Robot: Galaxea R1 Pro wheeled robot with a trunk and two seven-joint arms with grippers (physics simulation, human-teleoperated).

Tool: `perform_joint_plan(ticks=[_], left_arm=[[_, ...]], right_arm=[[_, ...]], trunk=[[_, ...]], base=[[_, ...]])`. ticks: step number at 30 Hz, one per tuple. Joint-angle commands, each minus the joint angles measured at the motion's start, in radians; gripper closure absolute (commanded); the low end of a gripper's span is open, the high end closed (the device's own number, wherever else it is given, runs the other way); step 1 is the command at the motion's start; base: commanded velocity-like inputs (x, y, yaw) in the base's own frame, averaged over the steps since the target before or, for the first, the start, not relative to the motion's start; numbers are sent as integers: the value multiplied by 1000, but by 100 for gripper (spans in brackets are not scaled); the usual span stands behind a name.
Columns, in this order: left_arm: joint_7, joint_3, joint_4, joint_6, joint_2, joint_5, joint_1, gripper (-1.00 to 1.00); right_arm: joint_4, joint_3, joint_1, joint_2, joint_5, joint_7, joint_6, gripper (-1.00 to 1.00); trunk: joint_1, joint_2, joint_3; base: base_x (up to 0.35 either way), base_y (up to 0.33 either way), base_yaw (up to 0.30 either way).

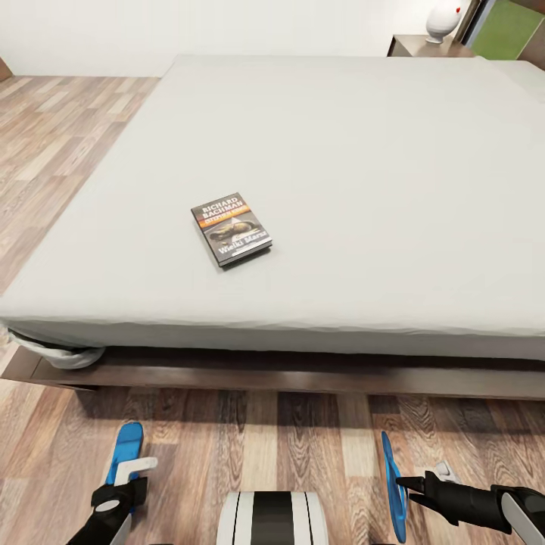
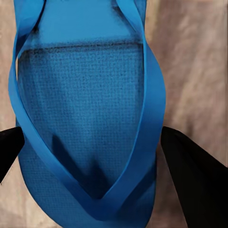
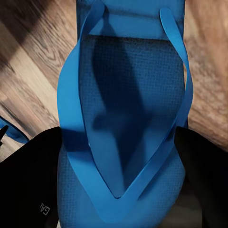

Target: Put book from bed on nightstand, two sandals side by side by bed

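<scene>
Blue sandal in right end effector

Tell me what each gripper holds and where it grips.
Each holds one blue sandal. Left gripper fingers flank the left sandal across its sole edges at the strap end; right gripper does likewise on the right sandal.

Matt off-white cloth covers the mattress over a dark, smooth wooden bed frame. The paperback book has a glossy printed cover. Between the matt black fingers, the blue sandal shows a rough, woven-textured footbed and smooth straps. Grained wood planks form the floor.
</scene>
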Motion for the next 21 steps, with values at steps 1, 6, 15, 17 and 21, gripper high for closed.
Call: perform_joint_plan(ticks=[1,6,15,17,21], left_arm=[[1,2,-4,6,0,-4,0,100],[0,0,-8,9,0,-5,0,100],[0,-3,-8,9,-1,-6,0,100],[-1,-3,-8,8,-1,-6,0,100],[-1,-3,-8,6,-1,-6,0,100]], right_arm=[[0,0,0,0,-3,1,5,100],[0,0,0,0,-3,1,5,100],[0,0,0,0,-3,1,5,100],[0,0,0,0,-3,1,5,100],[0,0,0,0,-3,1,5,100]], trunk=[[0,0,-1],[0,0,-1],[2,-1,-20],[3,-2,-28],[5,-3,-43]], base=[[0,0,0],[0,0,0],[0,0,0],[0,0,0],[0,0,0]])
